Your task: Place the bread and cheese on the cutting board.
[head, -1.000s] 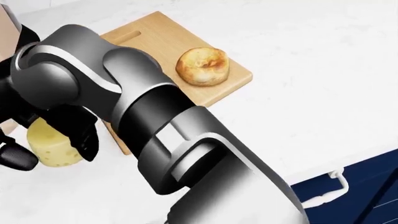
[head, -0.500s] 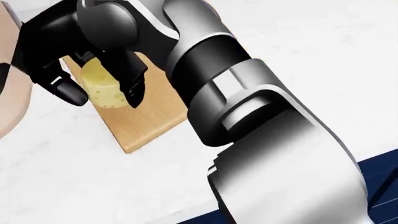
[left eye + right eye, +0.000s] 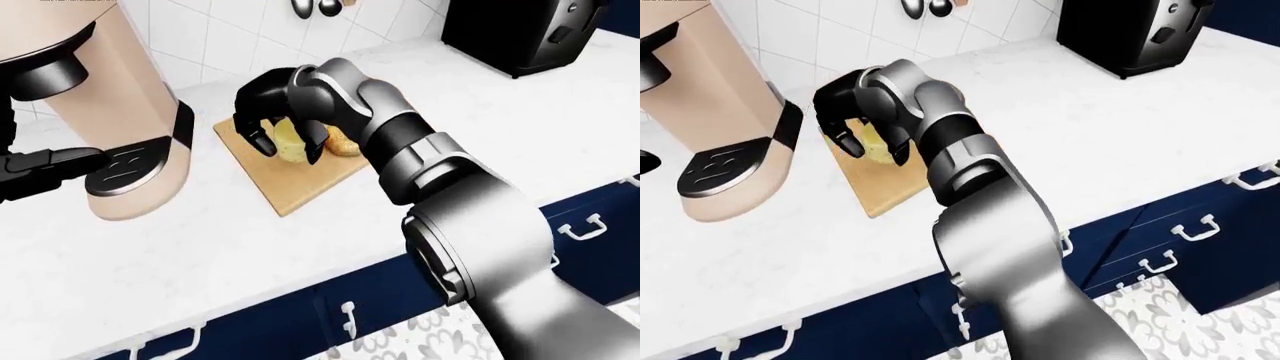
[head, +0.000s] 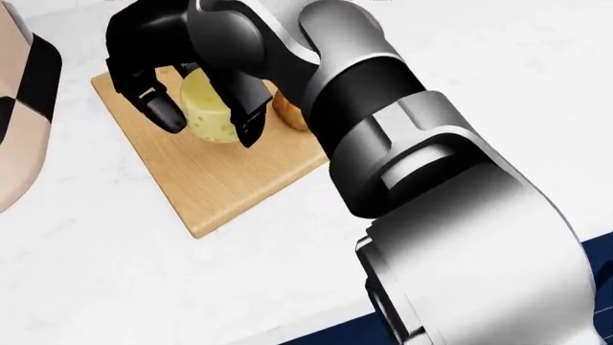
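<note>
One right hand (image 4: pixel 196 90), black, three-fingered, reaching in on a grey-and-black arm (image 4: pixel 383 151) from the lower right of the head view; fingers closed round one wedge of cheese (image 4: pixel 210 111), pale yellow with small holes, a dark finger (image 4: pixel 163 111) on its left side and another (image 4: pixel 251 115) on its right; the cheese sits inside the grasp, over the upper part of the cutting board (image 4: pixel 206 183), though whether it touches the wood or hangs just above it I cannot tell; one piece of bread (image 3: pixel 343 144), golden brown, lies on the same board just to the right of the cheese, partly hidden behind the hand and wrist; one cutting board, light wood, rectangular, set askew on the white counter (image 4: pixel 95 287); one left hand (image 3: pixel 40 169), black, showing at the left edge of the left-eye view beside the coffee machine, holding nothing that I can see, its finger spread not clear enough to judge; one coffee machine (image 3: pixel 120 105), beige with a dark drip tray, standing on the counter left of the board and apart from it; one black toaster (image 3: pixel 520 34) at the top right of the left-eye view, well apart from the board; navy cabinet doors (image 3: pixel 1160 240) with white handles below the counter edge; white tiled wall (image 3: pixel 220 37) behind.
</note>
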